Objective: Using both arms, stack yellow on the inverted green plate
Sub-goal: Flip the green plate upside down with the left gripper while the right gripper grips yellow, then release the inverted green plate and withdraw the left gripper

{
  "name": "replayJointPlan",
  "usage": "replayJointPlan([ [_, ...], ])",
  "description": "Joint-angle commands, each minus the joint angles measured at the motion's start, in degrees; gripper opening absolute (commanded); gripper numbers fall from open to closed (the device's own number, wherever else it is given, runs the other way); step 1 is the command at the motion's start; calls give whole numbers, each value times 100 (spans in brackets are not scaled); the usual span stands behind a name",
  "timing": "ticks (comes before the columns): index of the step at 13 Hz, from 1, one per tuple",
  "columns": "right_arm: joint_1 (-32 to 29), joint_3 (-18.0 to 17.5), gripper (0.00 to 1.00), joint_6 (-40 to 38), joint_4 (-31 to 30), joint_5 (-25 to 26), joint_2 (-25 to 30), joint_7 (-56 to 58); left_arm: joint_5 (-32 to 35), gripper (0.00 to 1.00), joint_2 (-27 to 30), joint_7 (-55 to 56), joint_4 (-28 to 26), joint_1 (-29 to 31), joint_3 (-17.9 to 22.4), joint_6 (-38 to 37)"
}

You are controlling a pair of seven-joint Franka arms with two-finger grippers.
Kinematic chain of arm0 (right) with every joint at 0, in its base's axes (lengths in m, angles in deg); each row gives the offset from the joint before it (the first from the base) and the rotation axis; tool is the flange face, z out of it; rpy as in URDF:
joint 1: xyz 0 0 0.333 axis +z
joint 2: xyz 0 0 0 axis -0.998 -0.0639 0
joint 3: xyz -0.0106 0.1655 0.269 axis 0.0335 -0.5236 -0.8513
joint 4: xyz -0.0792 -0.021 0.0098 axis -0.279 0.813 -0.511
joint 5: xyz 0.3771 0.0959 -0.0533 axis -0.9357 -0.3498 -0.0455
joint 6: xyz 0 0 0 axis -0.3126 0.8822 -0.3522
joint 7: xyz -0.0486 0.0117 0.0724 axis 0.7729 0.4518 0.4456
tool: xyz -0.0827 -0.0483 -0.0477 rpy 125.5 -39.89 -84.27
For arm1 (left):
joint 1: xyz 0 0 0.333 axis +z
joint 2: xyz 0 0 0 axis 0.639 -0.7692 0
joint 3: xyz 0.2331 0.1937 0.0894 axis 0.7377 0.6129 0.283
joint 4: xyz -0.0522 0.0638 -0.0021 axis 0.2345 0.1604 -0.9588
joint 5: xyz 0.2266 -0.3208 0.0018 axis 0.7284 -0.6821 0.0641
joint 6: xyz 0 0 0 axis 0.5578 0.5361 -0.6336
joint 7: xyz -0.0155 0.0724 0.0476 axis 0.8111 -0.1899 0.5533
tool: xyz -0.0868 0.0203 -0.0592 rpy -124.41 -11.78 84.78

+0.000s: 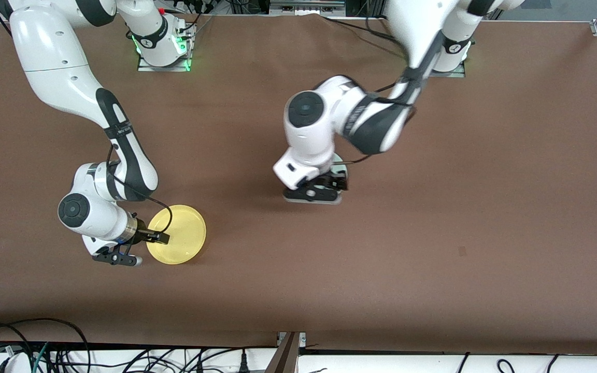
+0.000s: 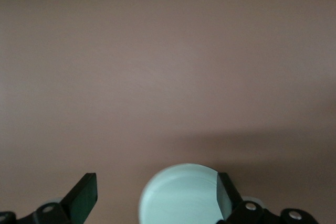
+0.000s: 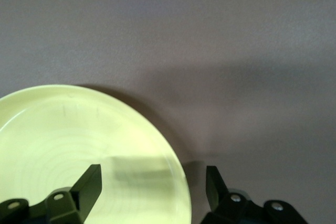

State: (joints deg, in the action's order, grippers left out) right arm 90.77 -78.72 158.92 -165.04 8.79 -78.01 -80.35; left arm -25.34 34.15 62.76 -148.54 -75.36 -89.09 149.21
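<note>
The yellow plate (image 1: 176, 234) lies on the table toward the right arm's end, nearer the front camera. My right gripper (image 1: 147, 248) is low at its edge and open. In the right wrist view one finger (image 3: 89, 184) is over the yellow plate (image 3: 79, 145) and the other (image 3: 215, 187) is outside the rim. The green plate (image 1: 339, 165) lies mid-table, mostly hidden under my left gripper (image 1: 324, 189). In the left wrist view the left gripper (image 2: 156, 195) is open, with the green plate (image 2: 178, 195) between its fingers, close to one finger (image 2: 226, 195).
The brown table surface (image 1: 433, 233) is bare around both plates. Cables hang along the table's front edge (image 1: 288, 334). The arm bases stand at the edge farthest from the front camera.
</note>
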Motion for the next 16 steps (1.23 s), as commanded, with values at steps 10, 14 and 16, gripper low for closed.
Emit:
replayJointPlan([
  [10, -4, 5, 52, -188, -11, -7, 119, -131, -465, 100, 1988, -3022, -631, 2656, -70, -2227],
  [14, 14, 5, 23, -188, -37, -7, 101, -157, -818, 100, 3341, -3322, -2027, 3352, -71, -1149],
  [16, 14, 5, 13, -188, -46, -16, 101, -166, -809, 100, 3886, -3339, -2651, 3554, -158, -1137],
])
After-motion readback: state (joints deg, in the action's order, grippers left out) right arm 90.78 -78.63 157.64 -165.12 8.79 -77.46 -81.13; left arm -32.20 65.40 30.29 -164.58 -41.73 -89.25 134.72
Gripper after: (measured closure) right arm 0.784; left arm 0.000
